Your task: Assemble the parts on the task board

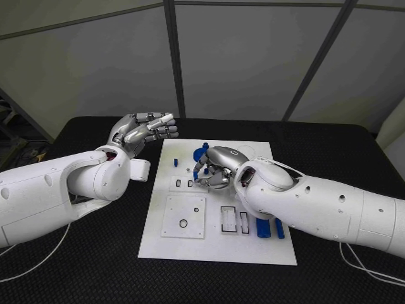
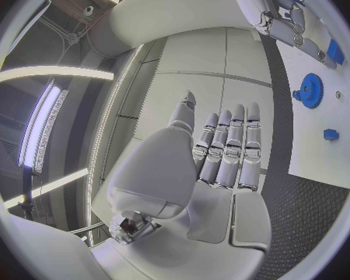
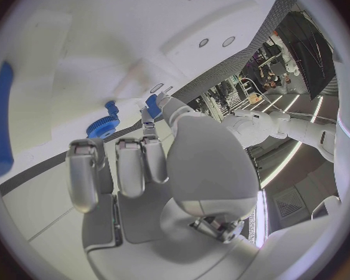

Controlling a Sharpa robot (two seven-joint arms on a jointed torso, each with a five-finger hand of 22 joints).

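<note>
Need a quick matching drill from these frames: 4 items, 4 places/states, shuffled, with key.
Items
1. left hand
2. right hand
3. blue gear
4. long blue bar

Places/states
A. lies on the task board, beside the right forearm
B. raised off the board's left edge, holding nothing
C. fingers down over the board's middle
D. on the board's far part, near the right hand's fingers

Pairs: 1-B, 2-C, 3-D, 4-A

The task board (image 1: 166, 247) lies in the middle of the surface (image 1: 348, 158). The left hand (image 1: 146, 132) is raised just off the board's far left corner, while the right hand (image 1: 218, 168) is over its far half, beside a gear (image 1: 202, 151). Two bars (image 1: 270, 228) lie side by side near the board's right edge.
</note>
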